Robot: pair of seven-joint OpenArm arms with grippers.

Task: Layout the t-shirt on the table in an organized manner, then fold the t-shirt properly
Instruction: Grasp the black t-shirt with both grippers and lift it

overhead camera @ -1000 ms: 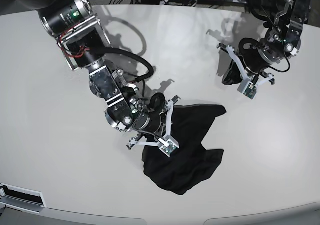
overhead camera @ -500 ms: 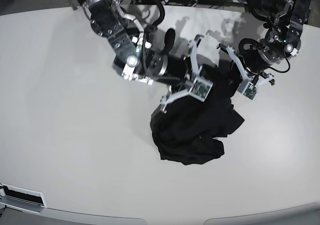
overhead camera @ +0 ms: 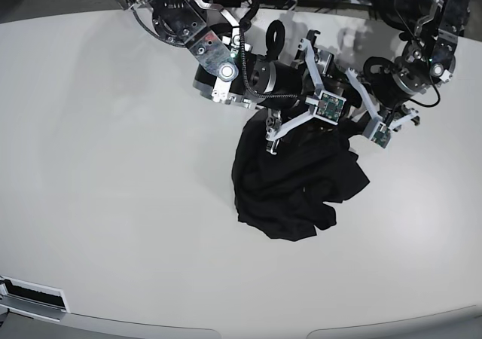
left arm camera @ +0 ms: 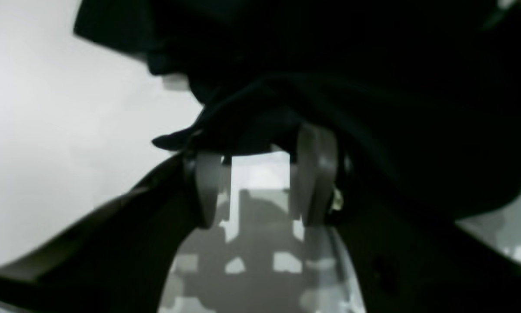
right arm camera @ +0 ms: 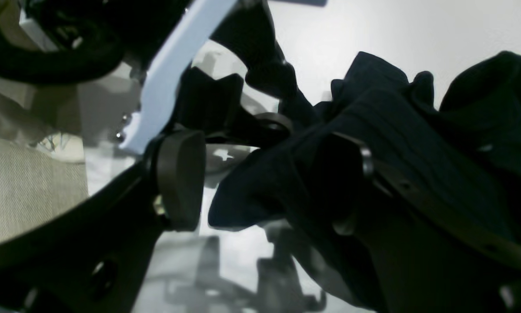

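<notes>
One crumpled black T-shirt [overhead camera: 290,184] lies bunched up on the shiny white worktop [overhead camera: 135,226], near the middle, with its top part under and beside the two tools. It looks light and very soft. I think it will flop and bend wherever it is not held up, and it will not keep a shape by itself. It should not break, but a hard tug could stretch it or pull the whole heap along, because the smooth top looks a bit slippery. The folds could hide a second layer, so a pinch may grab too much cloth.

The best place to take hold is a loose edge or a corner, with one tool on each side, far apart, so the cloth can be pulled flat. The middle of the heap would be a bad place to grab. I cannot tell which bits are sleeves and which are the bottom edge.

The right tool [right arm camera: 265,178] is wide, with a fold of the black cloth between its fingers but not squeezed. The left tool [left arm camera: 260,178] has a gap too, smaller to look at, with white top showing through it and cloth close by its tips.

Counting up: one T-shirt, one worktop, two tools and two robot arms, one for each tool.
</notes>
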